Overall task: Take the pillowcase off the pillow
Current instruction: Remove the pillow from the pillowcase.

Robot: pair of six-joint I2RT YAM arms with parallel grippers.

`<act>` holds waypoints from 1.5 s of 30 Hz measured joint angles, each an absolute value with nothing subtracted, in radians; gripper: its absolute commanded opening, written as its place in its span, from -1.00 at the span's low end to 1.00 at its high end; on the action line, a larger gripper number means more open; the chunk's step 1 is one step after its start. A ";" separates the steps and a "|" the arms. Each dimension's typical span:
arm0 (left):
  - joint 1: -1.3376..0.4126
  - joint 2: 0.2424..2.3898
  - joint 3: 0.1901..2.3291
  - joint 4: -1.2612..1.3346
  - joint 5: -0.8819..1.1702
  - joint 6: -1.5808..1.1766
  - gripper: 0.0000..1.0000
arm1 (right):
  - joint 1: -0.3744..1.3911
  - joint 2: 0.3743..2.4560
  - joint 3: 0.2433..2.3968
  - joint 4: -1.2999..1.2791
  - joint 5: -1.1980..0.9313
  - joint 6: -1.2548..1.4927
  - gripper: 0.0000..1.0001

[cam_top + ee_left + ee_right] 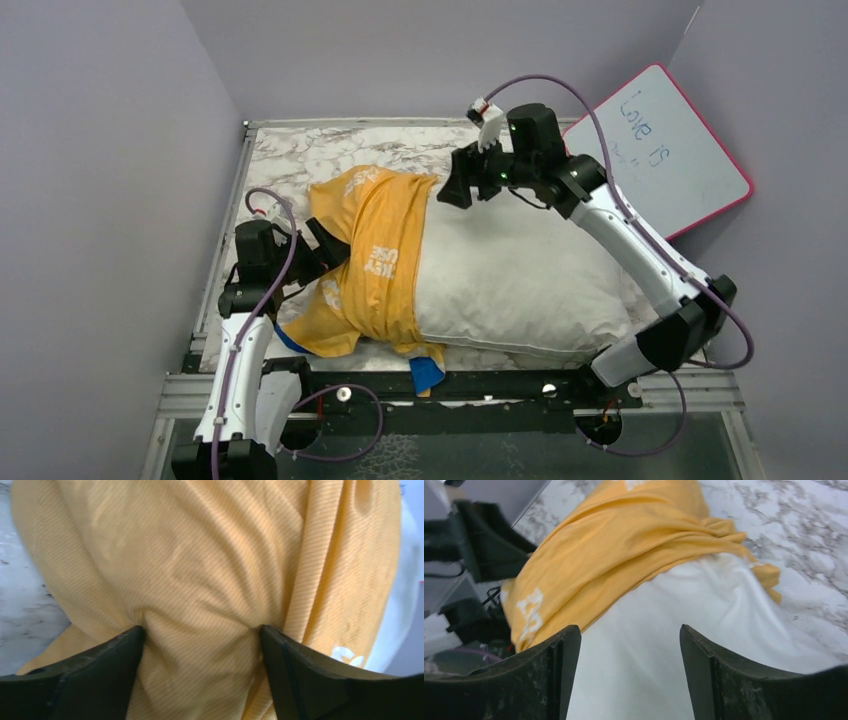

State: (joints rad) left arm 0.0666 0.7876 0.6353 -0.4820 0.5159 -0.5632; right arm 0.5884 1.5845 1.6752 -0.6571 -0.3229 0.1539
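Note:
The orange-yellow pillowcase (375,260) with white lettering is bunched over the left end of the white pillow (520,270); blue corners stick out at its near edge. My left gripper (325,248) presses into the pillowcase from the left. In the left wrist view its jaws (201,630) stand wide apart with a bulge of orange fabric (210,555) between them, puckered at both tips. My right gripper (452,190) hovers over the pillow's far edge beside the pillowcase hem. It is open (630,630) over bare white pillow (684,610), with the pillowcase (614,545) just beyond.
A pink-edged whiteboard (672,150) leans against the right wall. The marble-patterned tabletop (300,150) shows behind the pillow. A black rail (480,385) runs along the near edge. Grey walls close in left, back and right. The left arm (484,545) shows in the right wrist view.

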 measured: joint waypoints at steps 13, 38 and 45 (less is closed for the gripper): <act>0.067 0.754 0.646 -0.491 0.495 -0.620 -1.00 | 0.802 1.370 1.169 -0.532 -0.124 0.133 -0.88; 0.121 0.991 0.989 -0.742 0.113 -0.317 0.98 | 0.803 1.406 1.125 -0.447 0.072 0.308 -0.94; 0.456 1.192 0.771 -0.377 0.586 -0.495 0.98 | 0.802 1.398 1.127 -0.451 0.048 0.294 -0.92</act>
